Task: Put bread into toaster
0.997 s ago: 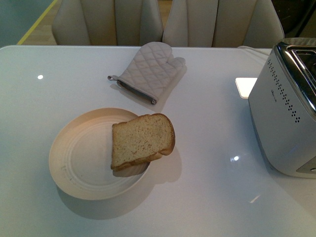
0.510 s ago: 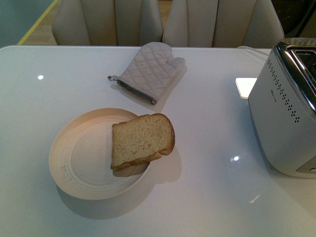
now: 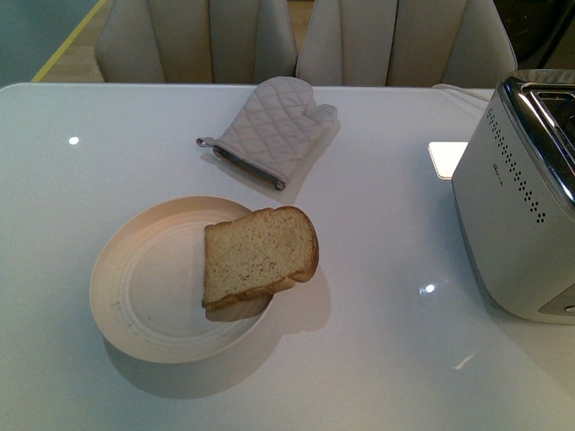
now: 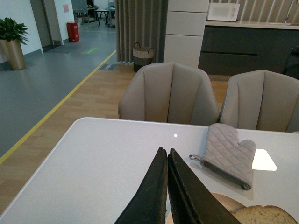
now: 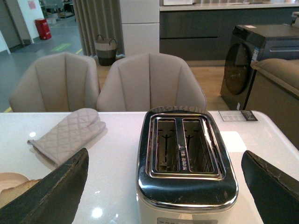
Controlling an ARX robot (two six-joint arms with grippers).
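From where I stand, nothing of the job is done yet. The white table (image 3: pixel 135 117) carries everything, with two beige chairs (image 3: pixel 198 40) pushed up at its far side. The toaster (image 3: pixel 517 224) sits at the robot's right, well apart from the food. In the right wrist view both of its chrome slots are empty.

The round cream plate (image 3: pixel 108 296) lies nearer the middle, toward the left. A quilted grey oven mitt (image 3: pixel 269 130) rests flat beyond it, touching nothing. The bread (image 3: pixel 259 256) is on the plate's right part, its rounded crust hanging out over the rim toward the toaster (there seems to be a second slice under the top one, though I can't be sure).

Neither arm shows in the front view. The left gripper (image 4: pixel 166 150) has its jaws pressed together with nothing between them, and it hangs above the table with the plate and a corner of bread just below its fingers. The right gripper (image 5: pixel 164 152) has its jaws spread wide and holds nothing. It looks down over the toaster from above.

By my reckoning the whole sequence remains: reaching the slice, lifting it off the plate, carrying it across and lowering it into a slot.
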